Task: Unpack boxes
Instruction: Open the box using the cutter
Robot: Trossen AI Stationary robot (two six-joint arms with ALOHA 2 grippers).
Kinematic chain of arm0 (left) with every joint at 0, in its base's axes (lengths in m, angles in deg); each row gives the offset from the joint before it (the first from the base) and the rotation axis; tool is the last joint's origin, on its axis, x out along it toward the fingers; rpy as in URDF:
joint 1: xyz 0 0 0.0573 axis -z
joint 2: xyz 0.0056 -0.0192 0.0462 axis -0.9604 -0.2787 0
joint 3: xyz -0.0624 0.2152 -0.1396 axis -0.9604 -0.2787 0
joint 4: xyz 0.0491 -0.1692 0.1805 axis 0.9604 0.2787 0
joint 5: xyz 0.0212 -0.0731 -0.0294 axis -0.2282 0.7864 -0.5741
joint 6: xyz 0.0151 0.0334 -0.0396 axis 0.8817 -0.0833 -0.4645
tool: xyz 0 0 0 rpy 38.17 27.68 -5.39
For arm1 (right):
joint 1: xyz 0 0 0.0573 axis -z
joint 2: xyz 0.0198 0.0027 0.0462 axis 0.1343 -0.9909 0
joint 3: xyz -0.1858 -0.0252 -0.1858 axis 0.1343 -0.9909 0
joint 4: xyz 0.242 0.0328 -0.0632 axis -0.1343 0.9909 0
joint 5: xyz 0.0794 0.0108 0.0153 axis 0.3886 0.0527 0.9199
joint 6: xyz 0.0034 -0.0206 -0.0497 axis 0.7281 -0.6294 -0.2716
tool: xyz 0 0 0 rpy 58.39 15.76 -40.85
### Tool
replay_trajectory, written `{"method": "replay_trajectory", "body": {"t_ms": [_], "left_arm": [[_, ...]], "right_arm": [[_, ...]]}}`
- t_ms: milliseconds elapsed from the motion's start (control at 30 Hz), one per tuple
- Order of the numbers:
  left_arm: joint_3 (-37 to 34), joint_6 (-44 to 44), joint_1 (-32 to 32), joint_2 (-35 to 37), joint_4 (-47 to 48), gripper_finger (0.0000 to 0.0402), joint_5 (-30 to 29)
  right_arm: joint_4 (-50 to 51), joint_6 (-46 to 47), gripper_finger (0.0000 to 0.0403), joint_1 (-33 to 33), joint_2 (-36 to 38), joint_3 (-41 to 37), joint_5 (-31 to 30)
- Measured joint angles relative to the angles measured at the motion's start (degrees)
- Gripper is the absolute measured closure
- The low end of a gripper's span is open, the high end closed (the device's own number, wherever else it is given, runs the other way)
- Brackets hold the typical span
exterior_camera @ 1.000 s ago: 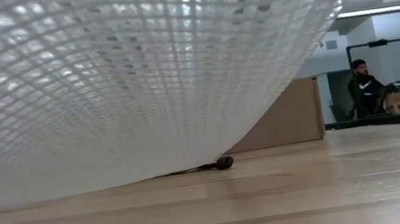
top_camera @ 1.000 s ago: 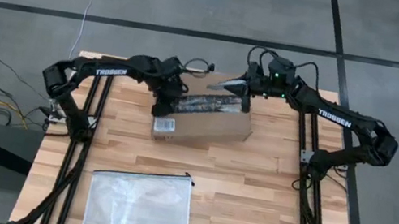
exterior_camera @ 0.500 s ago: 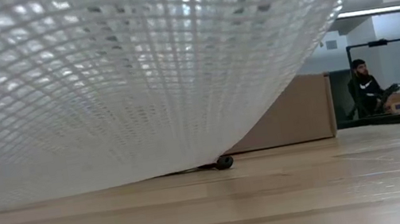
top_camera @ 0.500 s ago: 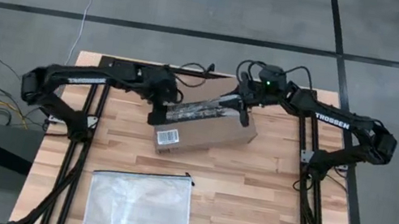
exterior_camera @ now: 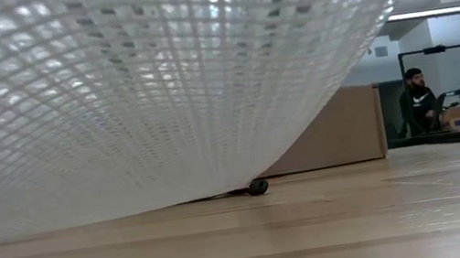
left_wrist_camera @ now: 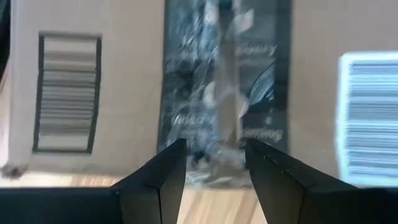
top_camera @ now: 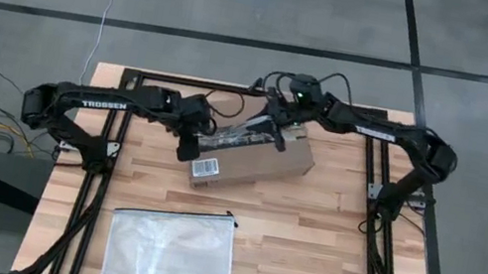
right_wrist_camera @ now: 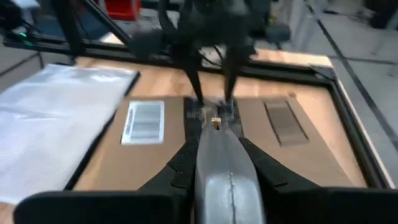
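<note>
The cardboard box (top_camera: 250, 158) lies skewed near the table's (top_camera: 323, 262) far edge, its dark tape strip (top_camera: 242, 137) facing up. The left gripper (top_camera: 192, 144) hovers at the strip's end, jaws narrowly parted. The right gripper (top_camera: 277, 135) presses a grey blade (right_wrist_camera: 225, 177), clamped in its jaws, onto the tape. A clear bag (top_camera: 169, 253) lies at the near edge.

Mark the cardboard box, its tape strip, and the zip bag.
cardboard box (top_camera: 264, 164), high view, on its bare brown top face.
tape strip (left_wrist_camera: 224, 93), left wrist view, on the middle of the dark printed strip.
zip bag (top_camera: 169, 255), high view, on the middle of the clear plastic.
</note>
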Motion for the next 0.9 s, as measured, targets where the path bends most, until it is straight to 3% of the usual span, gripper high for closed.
{"method": "replay_trajectory", "body": {"t_ms": [333,567,900], "left_arm": [[-3.0,0.0,0.0,0.2,-3.3,0.0249,0.1],[-3.0,0.1,0.0,0.2,-3.5,0.0249,0.1],[-3.0,0.0,0.0,0.2,-3.6,0.0249,0.1]], "right_arm": [[0.1,-2.0,0.0342,-2.2,-9.3,7.1,0.7],[0.2,-2.8,0.0342,-4.0,-11.5,9.2,0.6],[-0.6,-5.6,0.0342,-4.6,-12.3,9.2,-4.4]]}}
